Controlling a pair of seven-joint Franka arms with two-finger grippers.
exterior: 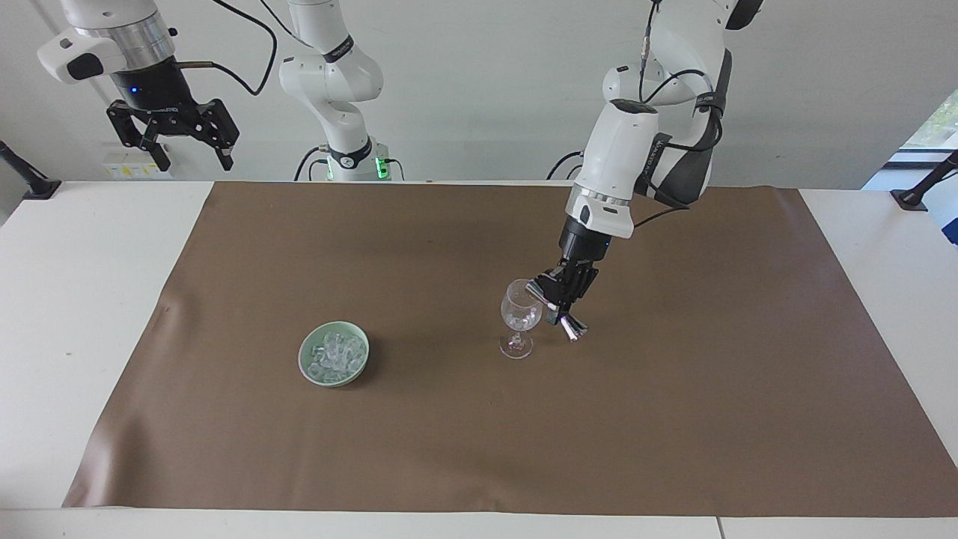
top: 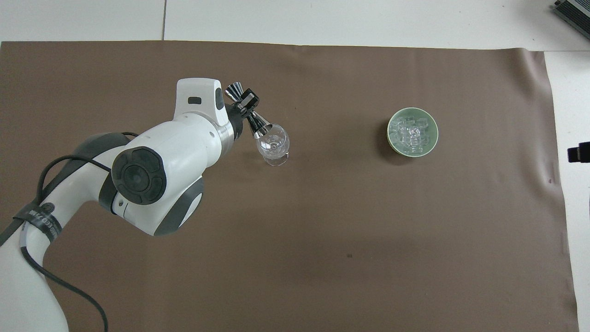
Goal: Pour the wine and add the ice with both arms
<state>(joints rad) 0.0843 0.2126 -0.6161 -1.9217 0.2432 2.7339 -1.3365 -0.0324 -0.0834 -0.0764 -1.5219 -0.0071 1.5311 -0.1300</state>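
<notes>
We see 3 risks here. The left gripper [exterior: 560, 303] has its jaws clamped on a jigger [exterior: 555, 308], a shiny double-cone measure, tilted with 1 mouth at the rim of the glass [exterior: 521, 317]. The glass stands on a thin stem, so any sideways nudge from the jigger or the arm could tip it over. If the mouth sits off the rim, liquid would fall past the glass onto the mat [exterior: 479, 419]. We cannot tell whether any liquid is flowing or how much sits in the glass. The third risk is the ice [exterior: 334, 355]: it lies heaped in a green bowl [exterior: 308, 367], well apart from the glass toward the right arm's end of the desk, and small slick cubes may slip from a grip on the way over.

The right gripper [exterior: 185, 135] waits high above its own end of the desk, jaws apart and holding nothing.

The desk [exterior: 75, 299] is white, with the brown mat over most of it; the mat ripples slightly at 1 edge. A plain pale wall stands at the robots' end, and a window shows at the left arm's end.
</notes>
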